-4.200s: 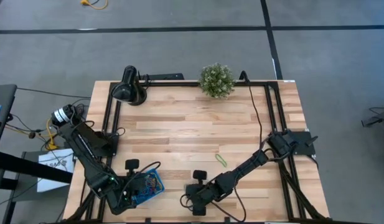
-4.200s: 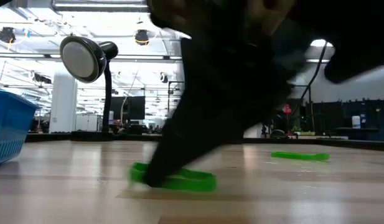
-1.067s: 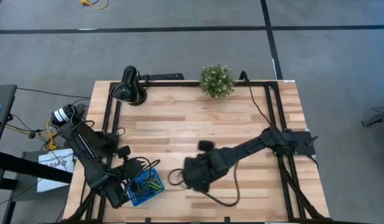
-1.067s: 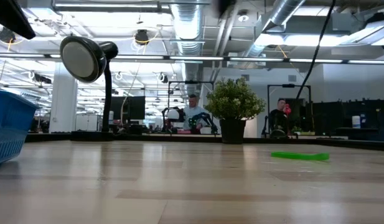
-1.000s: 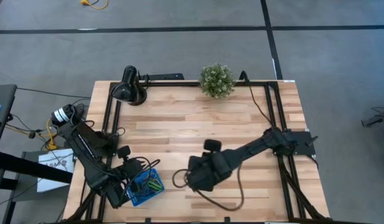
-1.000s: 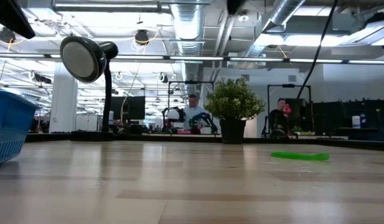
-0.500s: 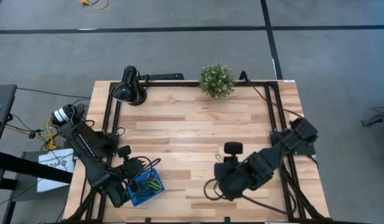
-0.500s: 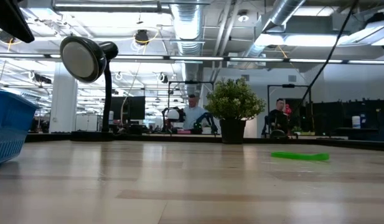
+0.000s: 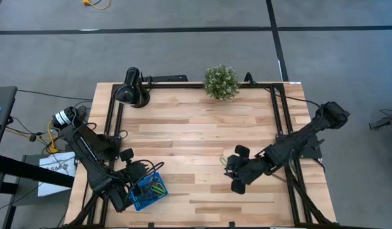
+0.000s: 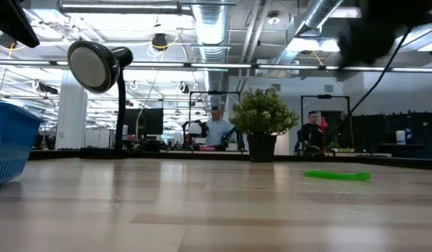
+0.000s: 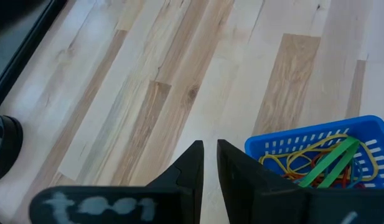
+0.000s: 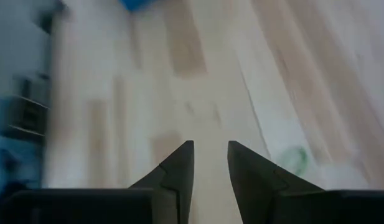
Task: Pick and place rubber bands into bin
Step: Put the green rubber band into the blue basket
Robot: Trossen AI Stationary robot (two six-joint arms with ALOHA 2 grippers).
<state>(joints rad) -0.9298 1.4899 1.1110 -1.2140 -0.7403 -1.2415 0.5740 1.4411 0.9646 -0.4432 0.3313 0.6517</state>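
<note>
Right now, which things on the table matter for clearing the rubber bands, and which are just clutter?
Job:
- green rubber band loose on the table
- blue bin, with rubber bands already in it
- right tool, empty, beside the loose band

Clutter:
- black desk lamp
- small potted plant

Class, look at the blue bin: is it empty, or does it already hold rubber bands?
Not empty. The left wrist view shows the bin holding tangled rubber bands: yellow, red and a wide green one.
</note>
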